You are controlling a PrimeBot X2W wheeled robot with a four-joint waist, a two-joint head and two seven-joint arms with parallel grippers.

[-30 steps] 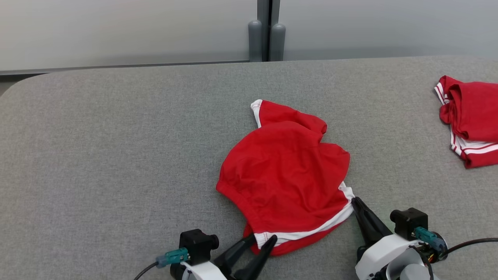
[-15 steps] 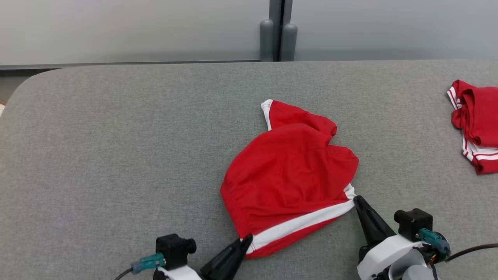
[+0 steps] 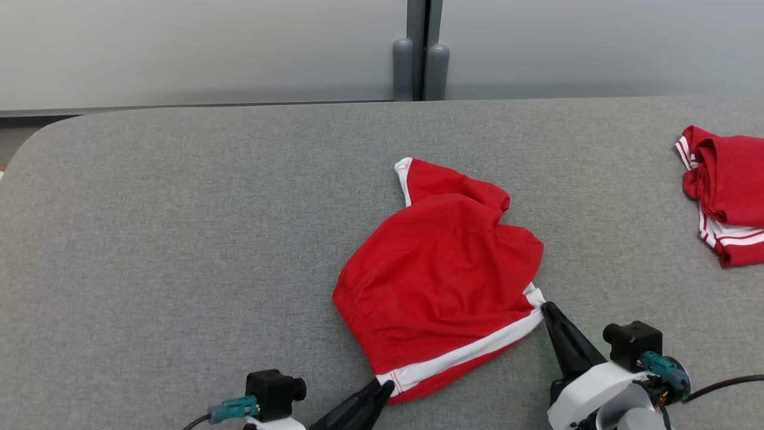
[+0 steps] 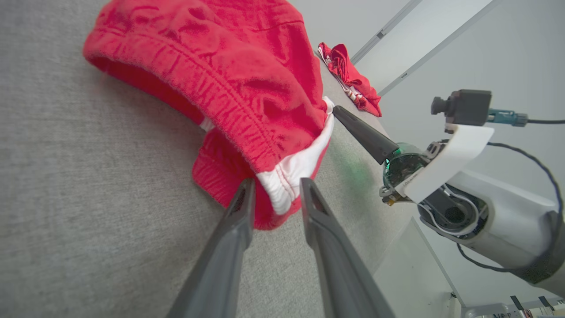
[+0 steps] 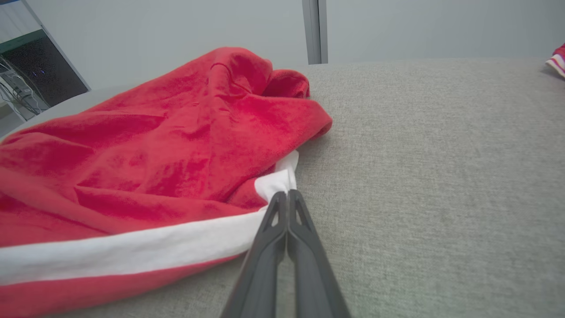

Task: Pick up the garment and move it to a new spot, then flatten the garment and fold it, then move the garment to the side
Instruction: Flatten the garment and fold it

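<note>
The left gripper [image 4: 277, 185] has its fingers apart, straddling the white-banded hem corner of the red garment [image 3: 441, 269] without visibly pinching it. The right gripper [image 5: 287, 194] has its fingers pressed together on the other end of that white band, with cloth bunched at the tips. The garment lies crumpled between and beyond both pairs of tips on the grey table [image 3: 179, 239]. Well out past the right gripper lies a second red garment [image 3: 725, 191].
</note>
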